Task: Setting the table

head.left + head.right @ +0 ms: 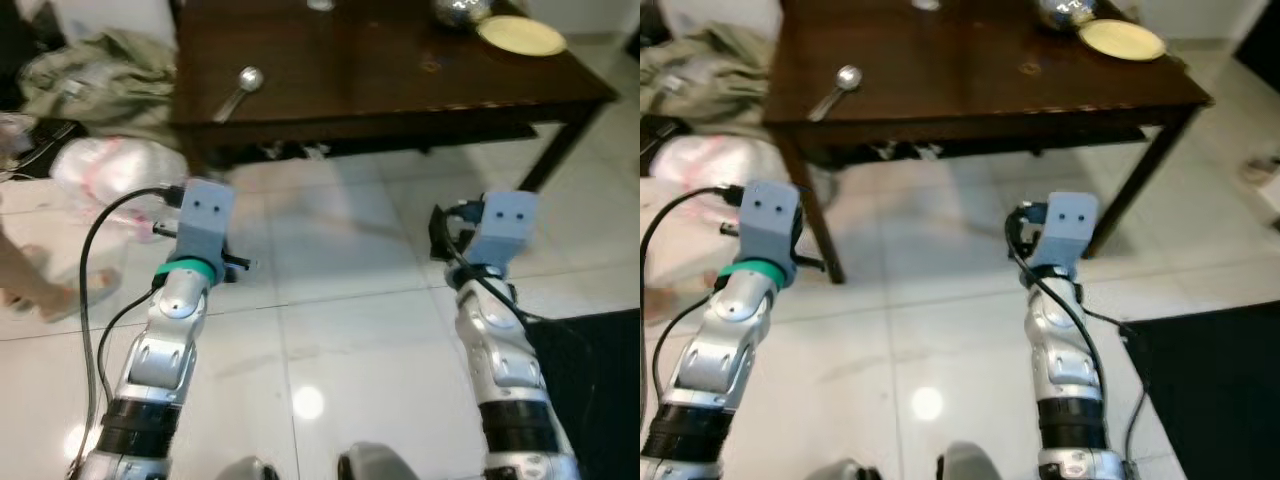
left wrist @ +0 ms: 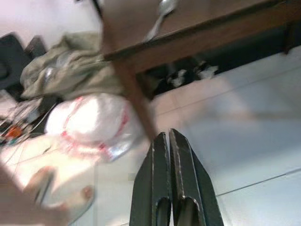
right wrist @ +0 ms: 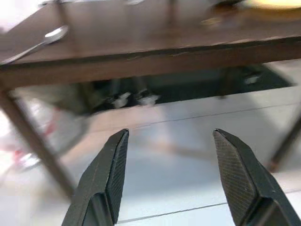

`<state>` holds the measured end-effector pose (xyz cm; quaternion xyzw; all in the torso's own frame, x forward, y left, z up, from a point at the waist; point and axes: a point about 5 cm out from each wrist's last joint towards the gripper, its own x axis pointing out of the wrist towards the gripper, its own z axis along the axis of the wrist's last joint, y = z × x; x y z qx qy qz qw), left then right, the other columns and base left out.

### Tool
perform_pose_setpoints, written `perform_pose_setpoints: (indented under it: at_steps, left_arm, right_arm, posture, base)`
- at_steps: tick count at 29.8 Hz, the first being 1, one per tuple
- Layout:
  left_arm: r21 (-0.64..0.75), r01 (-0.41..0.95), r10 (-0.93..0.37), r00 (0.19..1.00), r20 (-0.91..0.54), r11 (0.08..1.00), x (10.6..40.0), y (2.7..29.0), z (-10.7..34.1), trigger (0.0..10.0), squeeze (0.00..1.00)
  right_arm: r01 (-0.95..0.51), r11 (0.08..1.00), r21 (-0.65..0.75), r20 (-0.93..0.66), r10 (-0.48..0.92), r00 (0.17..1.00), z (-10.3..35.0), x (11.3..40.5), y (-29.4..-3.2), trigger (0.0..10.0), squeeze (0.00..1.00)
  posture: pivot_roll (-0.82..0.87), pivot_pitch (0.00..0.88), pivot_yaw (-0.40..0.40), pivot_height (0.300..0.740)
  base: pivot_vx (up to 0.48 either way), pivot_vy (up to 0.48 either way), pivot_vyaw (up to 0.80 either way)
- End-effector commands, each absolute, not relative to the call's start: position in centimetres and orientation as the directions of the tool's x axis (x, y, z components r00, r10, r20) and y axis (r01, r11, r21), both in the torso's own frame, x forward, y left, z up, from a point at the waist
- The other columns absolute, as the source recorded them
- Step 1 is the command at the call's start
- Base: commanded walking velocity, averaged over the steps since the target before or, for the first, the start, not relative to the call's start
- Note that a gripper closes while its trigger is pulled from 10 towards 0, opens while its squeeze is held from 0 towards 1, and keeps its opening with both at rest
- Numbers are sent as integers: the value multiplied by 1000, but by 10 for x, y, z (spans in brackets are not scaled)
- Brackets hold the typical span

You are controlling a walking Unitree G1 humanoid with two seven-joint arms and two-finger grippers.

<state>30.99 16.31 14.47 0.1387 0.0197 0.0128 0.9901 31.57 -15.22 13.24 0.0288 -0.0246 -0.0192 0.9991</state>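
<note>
A dark wooden table [image 1: 400,70] stands ahead of me. A metal spoon [image 1: 238,90] lies near its front left corner, and a yellow plate [image 1: 521,35] rests at its far right beside a shiny bowl [image 1: 460,10]. Both arms are held low over the white tiled floor, short of the table. In the left wrist view my left gripper [image 2: 166,141] is shut with nothing in it, pointing toward the table leg [image 2: 134,99]. My right gripper [image 3: 169,141] is open and empty, facing the table's front edge [image 3: 155,59], with the spoon [image 3: 42,41] on top.
A pile of olive cloth [image 1: 100,70] and a white plastic bag [image 1: 115,165] lie on the floor left of the table. A person's foot in a sandal [image 1: 45,290] is at the far left. A black mat [image 1: 1215,385] covers the floor at the right.
</note>
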Motion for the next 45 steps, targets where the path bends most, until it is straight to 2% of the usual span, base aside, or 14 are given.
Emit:
perform_pose_setpoints:
  at_steps: [1, 12, 26, 31, 36, 38, 39, 45]
  left_arm:
    - [279, -5, 17, 999, -39, 960, 310, 157, 143, 10000, 0]
    - [275, 16, -4, 999, -44, 961, 309, 154, 141, 10000, 0]
    - [269, 91, -81, 995, -51, 959, 307, 147, 141, 10000, 0]
    - [276, 105, -96, 994, -48, 955, 306, 145, 141, 10000, 0]
    - [281, 97, -88, 995, -46, 955, 306, 146, 141, 10000, 0]
    - [298, 85, -78, 996, -36, 951, 306, 146, 142, 10000, 0]
    - [322, 59, -58, 998, -13, 945, 306, 148, 145, 10000, 0]
    - [363, 5, -16, 999, 29, 932, 307, 153, 150, 10000, 0]
  right_arm:
    - [68, 996, 62, 41, -71, 997, 130, 314, -163, 10000, 0]
    - [79, 995, 56, 36, -81, 996, 130, 314, -165, 10000, 0]
    - [138, 989, 49, 9, -139, 990, 127, 315, -175, 10000, 0]
    - [146, 988, 43, 14, -147, 989, 127, 315, -175, 10000, 0]
    - [108, 993, 50, 35, -110, 993, 131, 316, -170, 10000, 0]
    - [58, 997, 51, 63, -61, 996, 136, 316, -163, 10000, 0]
    - [-33, 997, 74, 106, 25, 994, 146, 316, -152, 10000, 0]
    - [-203, 976, 80, 202, 183, 962, 172, 313, -127, 10000, 0]
  posture:
    - [-151, 47, 53, 740]
    - [-153, 51, 52, 740]
    - [-155, 51, 53, 740]
    - [-153, 50, 53, 740]
    - [-153, 51, 53, 740]
    - [-153, 51, 53, 740]
    - [-152, 52, 52, 740]
    - [-150, 52, 50, 740]
  base:
    - [465, 0, 0]
    - [465, 0, 0]
    - [465, 0, -736]
    - [465, 0, 0]
    - [465, 0, 0]
    - [465, 0, 0]
    - [371, 0, 0]
    - [236, 0, 0]
